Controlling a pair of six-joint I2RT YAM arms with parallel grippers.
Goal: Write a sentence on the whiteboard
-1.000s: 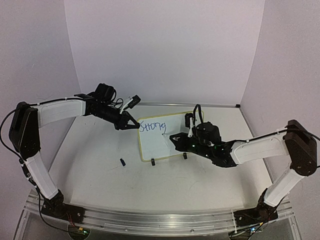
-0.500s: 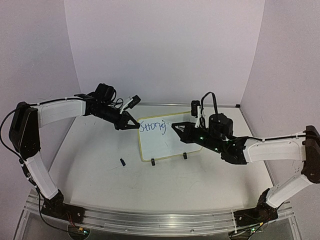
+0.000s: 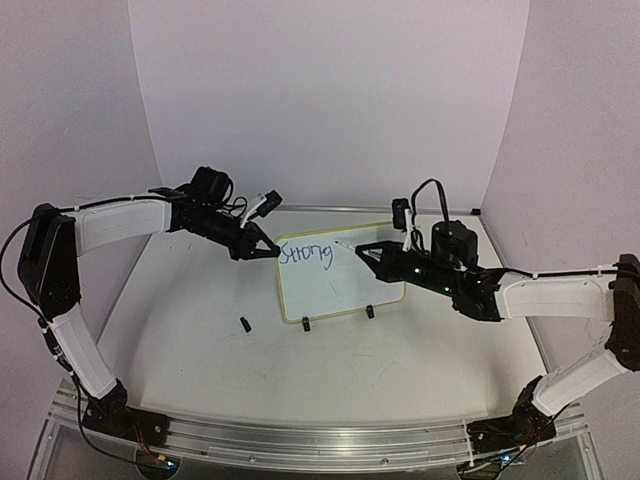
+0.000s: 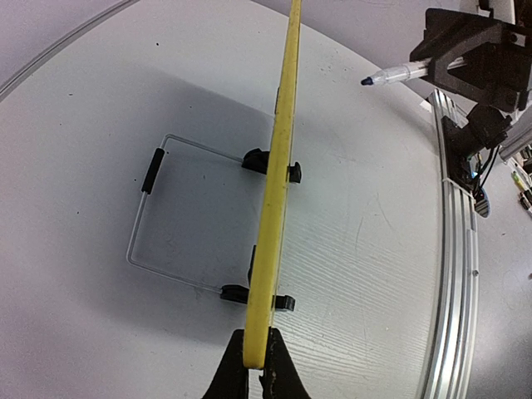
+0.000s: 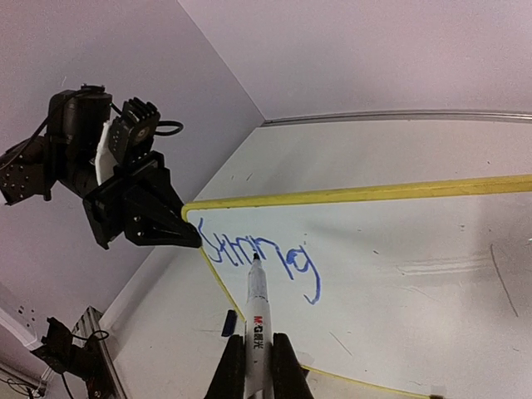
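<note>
Whiteboard (image 3: 340, 285), mid-table on 2 clip feet (image 3: 306, 322), likely light, stiff and tippy: left gripper (image 3: 270, 252) clamps its yellow left edge, right gripper (image 3: 368, 251) grips a marker (image 5: 256, 316) just off its face.

Looked, most likely, like a robotics lab test cell: boxed in by plain pale walls (image 3: 330, 100), floored with a white table (image 3: 190, 330), edged by an aluminium rail (image 3: 320, 436) carrying bolted arm bases (image 3: 105, 408).

The white table (image 3: 190, 350) is carrying the whiteboard (image 3: 340, 285), which is standing on two black clip feet (image 3: 306, 323) — a wire stand (image 4: 152, 170) is lying flat behind it. A small dark cap (image 3: 244, 324) is lying near the board's front-left corner, not touching it.
</note>
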